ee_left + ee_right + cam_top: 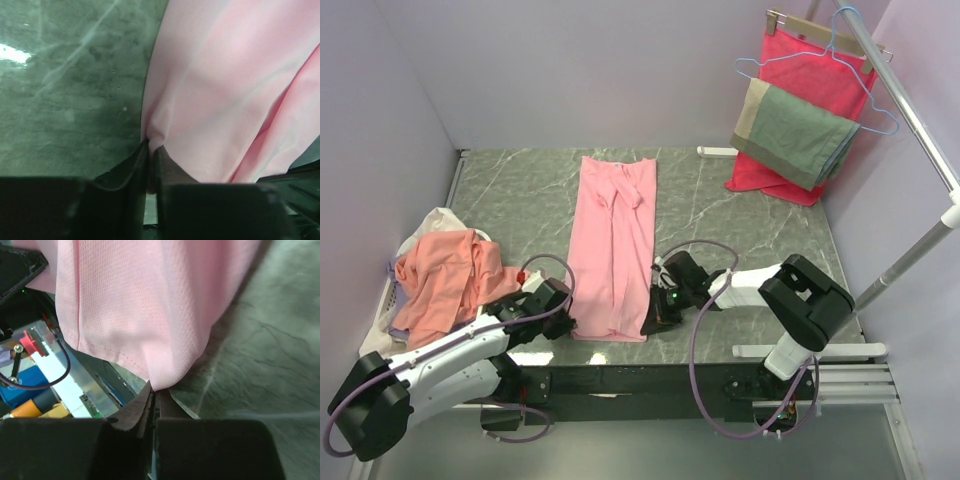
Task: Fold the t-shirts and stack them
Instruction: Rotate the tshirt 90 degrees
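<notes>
One grey-green marble-pattern table (520, 190) carries a long light-pink cotton t-shirt (612, 250), folded lengthwise at centre. Salmon-orange t-shirt (445, 280) heaped at left edge. Left gripper (151, 148) jaws clamped on pink hem's left corner, right gripper (153, 391) jaws on its right corner.

Pink t-shirt (613, 250): matt cloth; the right wrist view shows a fine pinhole knit and a stitched hem.
Salmon-orange t-shirt (445, 285), at 9 o'clock: soft matt cloth, crumpled.
Worktop (740, 220): smooth grey-green marble look, white veins, faint sheen.
Left end effector (153, 150), right end effector (153, 392): matt black, plastic-looking.
Rail (905, 100), at 2 o'clock: smooth glossy metal.
Hanger (788, 55): thin pale-blue wire, smooth.
</notes>
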Robot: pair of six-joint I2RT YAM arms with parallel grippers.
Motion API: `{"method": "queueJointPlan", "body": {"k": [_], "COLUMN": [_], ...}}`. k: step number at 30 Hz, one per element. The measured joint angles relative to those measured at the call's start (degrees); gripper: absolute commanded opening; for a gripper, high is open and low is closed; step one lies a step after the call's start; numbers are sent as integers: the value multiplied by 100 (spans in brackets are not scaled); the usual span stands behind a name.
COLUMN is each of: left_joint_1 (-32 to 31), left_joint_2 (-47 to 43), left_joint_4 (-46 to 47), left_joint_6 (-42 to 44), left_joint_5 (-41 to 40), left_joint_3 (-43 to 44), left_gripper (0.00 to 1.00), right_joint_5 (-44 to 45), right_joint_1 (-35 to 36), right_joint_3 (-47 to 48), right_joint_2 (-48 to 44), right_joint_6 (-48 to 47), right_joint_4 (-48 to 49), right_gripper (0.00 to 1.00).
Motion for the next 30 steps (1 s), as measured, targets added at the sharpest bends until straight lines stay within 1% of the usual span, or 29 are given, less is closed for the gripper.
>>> {"method": "queueJointPlan", "body": {"k": [2, 4, 5, 7, 8, 9, 10, 11, 12, 14, 15, 16, 19, 22, 25, 30], "left_joint_1": [-52, -144, -205, -339, -426, -522, -603, -680, -748, -828, -850, -861, -868, -831, -656, -173], "left_joint_2": [92, 177, 245, 341, 389, 407, 417, 422, 402, 378, 348, 310, 173, 173, 479, 1641], "left_joint_4": [55, 63, 55, -9, -70, -136, -216, -278, -330, -483, -592, -732, -1154, -1147, -909, -385], "left_joint_6": [-24, -28, -28, -35, -66, -79, -90, -109, -186, -210, -210, -219, -280, -162, 157, 807], "left_joint_5": [24, 24, 33, 52, 70, 85, 98, 103, 92, 28, -31, -125, -627, -1259, -1655, -1989], "left_joint_3": [11, 66, 109, 181, 221, 269, 308, 345, 426, 525, 553, 599, 925, 1394, 1851, 2562], "left_gripper": [5, 8, 17, 27, 34, 55, 59, 61, 69, 82, 94, 99, 100, 99, 99, 99], "right_joint_5": [92, 271, 391, 625, 765, 903, 1003, 1086, 1049, 1255, 1419, 1593, 2304, 2826, 3021, 2892], "right_joint_1": [-28, -59, -83, -122, -140, -157, -175, -179, -190, -186, -186, -195, -310, -684, -1119, -1609], "right_joint_3": [0, -4, -4, -26, -42, -55, -63, -66, -61, 13, 66, 133, 586, 1366, 2553, 5090], "right_joint_2": [-76, -227, -328, -531, -654, -782, -898, -990, -1110, -1427, -1556, -1650, -1856, -1742, -1021, 1163], "right_joint_6": [-35, -114, -164, -267, -319, -376, -431, -466, -514, -680, -769, -833, -1073, -1390, -1683, -2076], "right_joint_4": [-125, -323, -461, -715, -874, -1049, -1198, -1309, -1414, -1635, -1781, -1939, -2385, -2476, -2417, -2245], "right_gripper": [0, 0, 0, 0, 21, 43, 58, 68, 70, 73, 76, 78, 79, 76, 74, 72]}}
